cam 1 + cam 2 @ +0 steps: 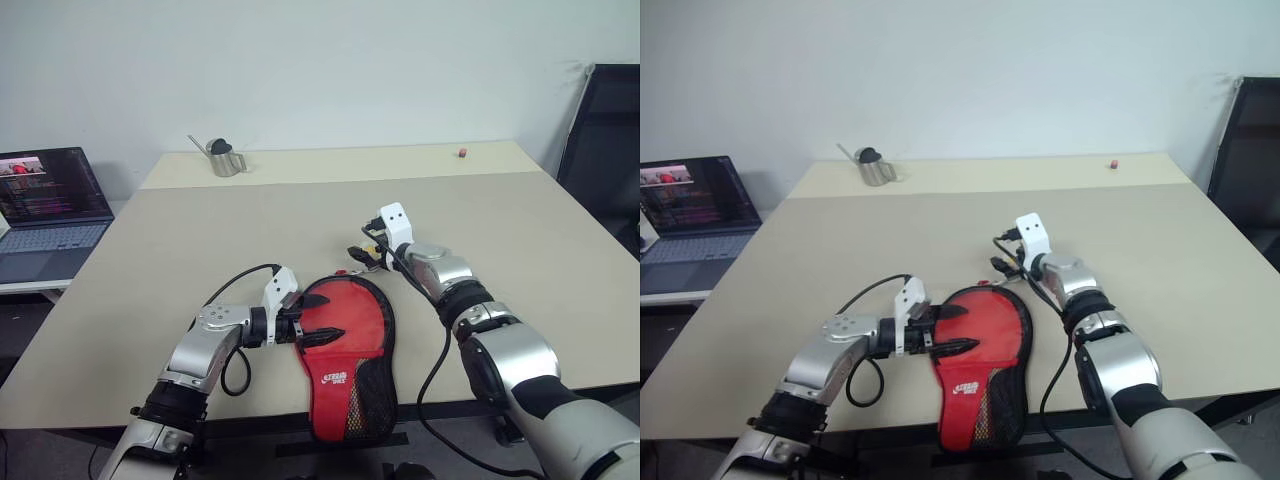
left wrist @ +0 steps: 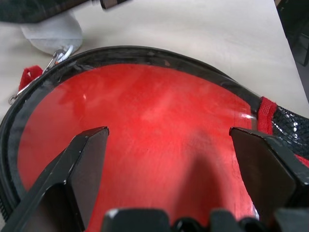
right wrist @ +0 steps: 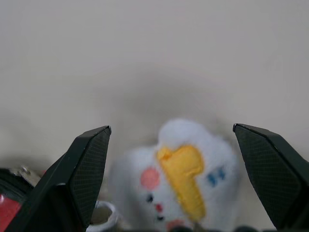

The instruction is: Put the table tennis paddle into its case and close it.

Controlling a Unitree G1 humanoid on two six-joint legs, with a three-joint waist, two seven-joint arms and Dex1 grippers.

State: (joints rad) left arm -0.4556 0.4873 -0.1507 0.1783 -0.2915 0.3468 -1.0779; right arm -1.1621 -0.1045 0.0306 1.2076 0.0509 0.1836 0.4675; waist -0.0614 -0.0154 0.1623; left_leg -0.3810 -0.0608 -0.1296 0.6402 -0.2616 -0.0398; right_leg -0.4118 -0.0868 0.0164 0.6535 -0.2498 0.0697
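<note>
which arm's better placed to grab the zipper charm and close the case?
Right, probably. Its open claw points at the white plush charm by the case's top edge. The left claw, also open, hovers over the red paddle face.

White logo on the case [image 1: 345,375], illegible.

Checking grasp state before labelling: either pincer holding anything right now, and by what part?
Nothing held. Left pincer stands open over the red face of the case. Right pincer is open above a small plush charm, not closed on it.
</note>
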